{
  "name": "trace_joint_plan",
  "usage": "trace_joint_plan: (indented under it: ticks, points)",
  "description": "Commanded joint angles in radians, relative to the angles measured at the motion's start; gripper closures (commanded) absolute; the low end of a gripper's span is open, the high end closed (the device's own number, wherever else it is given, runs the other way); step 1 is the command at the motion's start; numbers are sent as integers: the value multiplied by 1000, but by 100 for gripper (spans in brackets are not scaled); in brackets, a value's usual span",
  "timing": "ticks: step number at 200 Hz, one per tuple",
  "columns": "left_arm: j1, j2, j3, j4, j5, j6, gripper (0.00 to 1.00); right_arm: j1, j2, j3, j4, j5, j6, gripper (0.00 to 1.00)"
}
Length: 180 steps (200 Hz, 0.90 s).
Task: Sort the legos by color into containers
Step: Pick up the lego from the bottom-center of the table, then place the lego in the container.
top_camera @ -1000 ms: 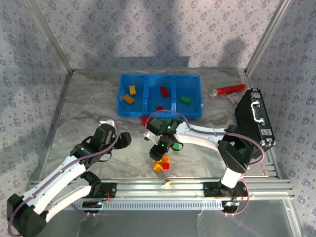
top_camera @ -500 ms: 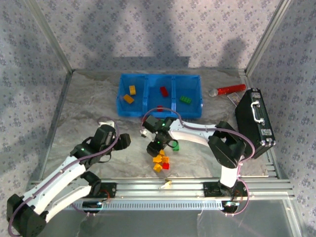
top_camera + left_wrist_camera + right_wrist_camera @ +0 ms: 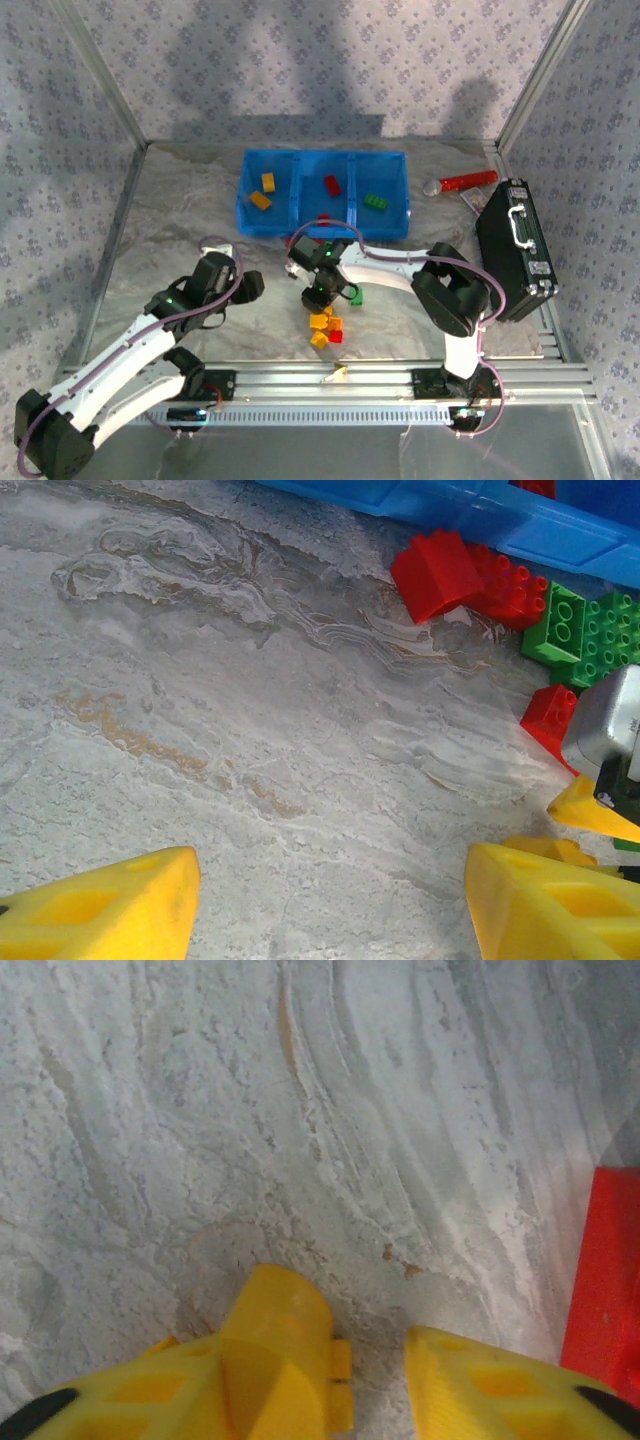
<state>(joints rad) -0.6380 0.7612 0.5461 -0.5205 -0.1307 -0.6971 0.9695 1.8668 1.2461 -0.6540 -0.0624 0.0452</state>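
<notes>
The blue tray (image 3: 296, 193) holds yellow-orange legos (image 3: 264, 190) in its left compartment, two red ones (image 3: 332, 185) in the middle and a green one (image 3: 377, 202) on the right. Loose yellow and red legos (image 3: 325, 328) and a green one (image 3: 355, 296) lie in front of it. My right gripper (image 3: 316, 298) sits low just above that pile. In the right wrist view a yellow lego (image 3: 285, 1345) rests against the left finger, with a gap to the right finger (image 3: 480, 1385). My left gripper (image 3: 335, 910) hangs wide open over bare table, left of red legos (image 3: 455, 572) and green legos (image 3: 590, 630).
A black case (image 3: 515, 245) with a silver handle lies at the right edge. A red cylinder (image 3: 468, 181) with a grey tip lies behind it. Metal frame rails run along the near edge and both sides. Another red lego (image 3: 608, 1280) lies right of my right gripper.
My right gripper has moved a little left and back from over the yellow and red pile, and its elbow has swung left. The left arm has hardly moved.
</notes>
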Motion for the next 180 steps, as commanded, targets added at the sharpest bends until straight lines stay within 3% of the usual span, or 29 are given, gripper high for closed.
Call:
trace_joint_plan:
  ticks: [1, 31, 77, 139, 147, 159, 180]
  points:
    - [-4, -6, 27, -9, -30, 19, 30, 11, 5, -4, -9, 41, 3, 66]
    - [4, -30, 55, -34, -50, 27, 31, 16, -28, 57, -39, 82, 23, 79]
    - [30, -109, 59, -68, -64, 14, 33, -20, -31, 312, -57, 69, 1, 80]
    - [32, -160, 63, -120, -39, -4, 34, -133, 343, 1001, -186, 23, -53, 79]
    - [31, -166, 63, -122, -32, -3, 34, -156, 404, 1093, -209, 21, -53, 74]
    - [25, -169, 67, -127, -14, 7, 35, -171, 468, 1209, -252, 18, -55, 38]
    - [-22, -151, 92, -132, 11, 53, 34, -159, 435, 1196, -240, 49, -80, 14]
